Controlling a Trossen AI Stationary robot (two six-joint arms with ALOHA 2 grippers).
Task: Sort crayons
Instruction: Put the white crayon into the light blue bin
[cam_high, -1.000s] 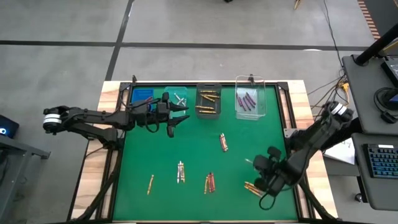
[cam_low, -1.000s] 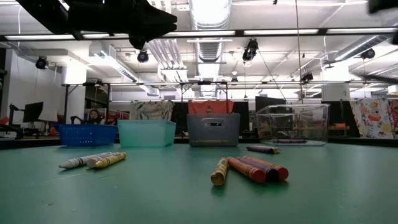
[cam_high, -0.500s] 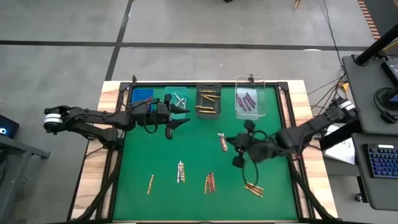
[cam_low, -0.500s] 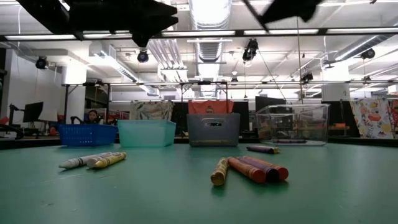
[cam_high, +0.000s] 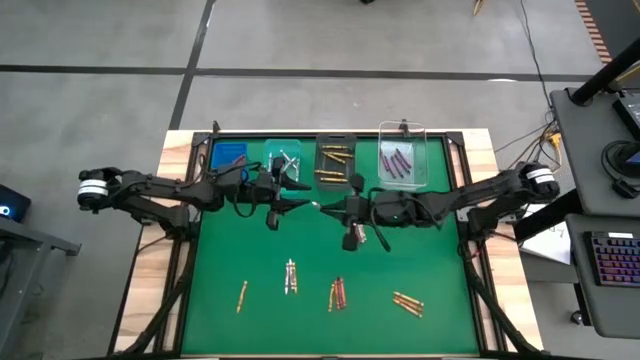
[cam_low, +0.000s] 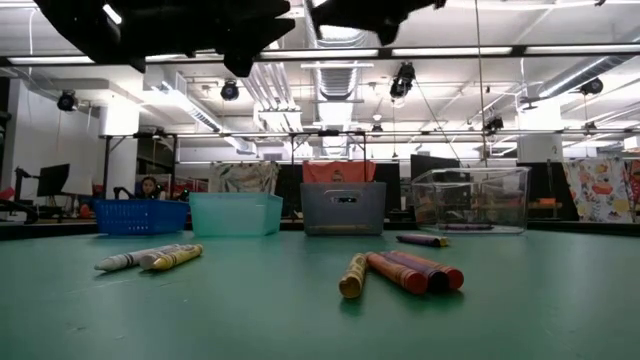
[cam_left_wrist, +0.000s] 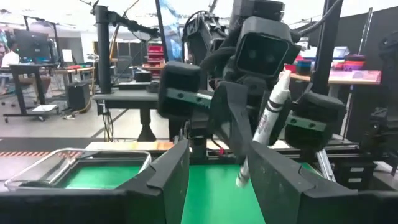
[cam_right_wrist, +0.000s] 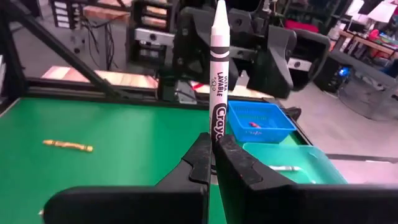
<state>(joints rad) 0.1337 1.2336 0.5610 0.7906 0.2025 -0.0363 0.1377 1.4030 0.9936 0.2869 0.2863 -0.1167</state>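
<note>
Right gripper (cam_right_wrist: 211, 163) clamps white crayon (cam_right_wrist: 217, 81); left gripper (cam_left_wrist: 217, 168) parted; green mat (cam_high: 240, 250), workshop beyond, probably.

Grey concrete floor (cam_high: 300, 40) — ceiling strip lights (cam_low: 480, 50), desks beyond.

Readable print stood only on the white crayon (cam_right_wrist: 217, 87) near the centre of the right wrist view, clamped upright between the right gripper's (cam_right_wrist: 211, 163) fingers. Running along its wrapper were the word "LAVABLE" in small black capitals and, lower down, the start of a larger brand word, "Crayo", its end hidden at the fingers. No other lettering could be read elsewhere.
</note>
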